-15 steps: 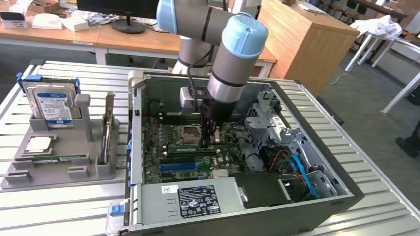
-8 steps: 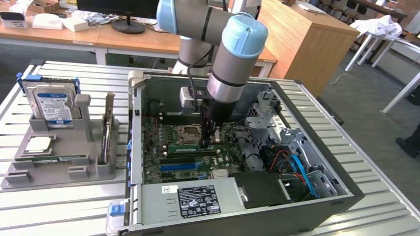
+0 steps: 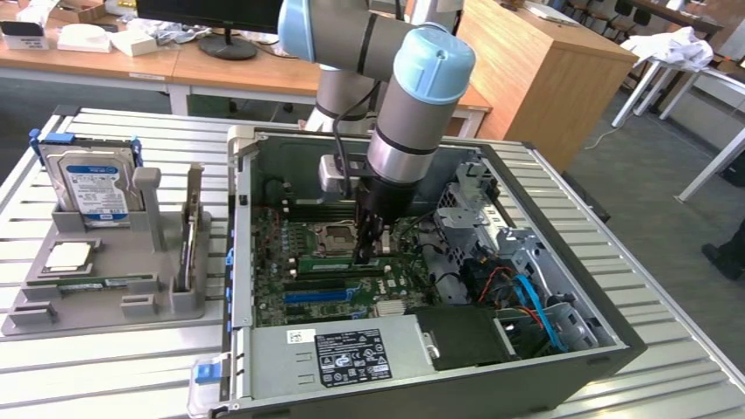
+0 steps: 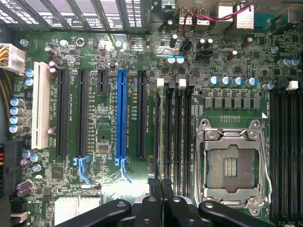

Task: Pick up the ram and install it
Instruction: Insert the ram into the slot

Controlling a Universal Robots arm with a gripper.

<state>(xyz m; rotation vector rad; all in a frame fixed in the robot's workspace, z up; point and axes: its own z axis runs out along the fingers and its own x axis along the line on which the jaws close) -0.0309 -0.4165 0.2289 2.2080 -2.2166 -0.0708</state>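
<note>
One thin green ram stick [image 3: 334, 261], edge-on among black slots [image 4: 179, 137], pinched between nearly closed fingers [image 4: 155, 187]

Soft, bright light is cast from above, and a sheen is seen on the table [image 3: 117, 375] and arm [image 3: 425, 105]. The inside of the case [image 3: 524, 384] is left darker, with the motherboard [image 3: 303, 288] shaded beneath the arm. In the wrist view the board is flatly lit, with glints on the socket frame [image 4: 232, 130] and the gripper [image 4: 160, 183] left dark.
</note>
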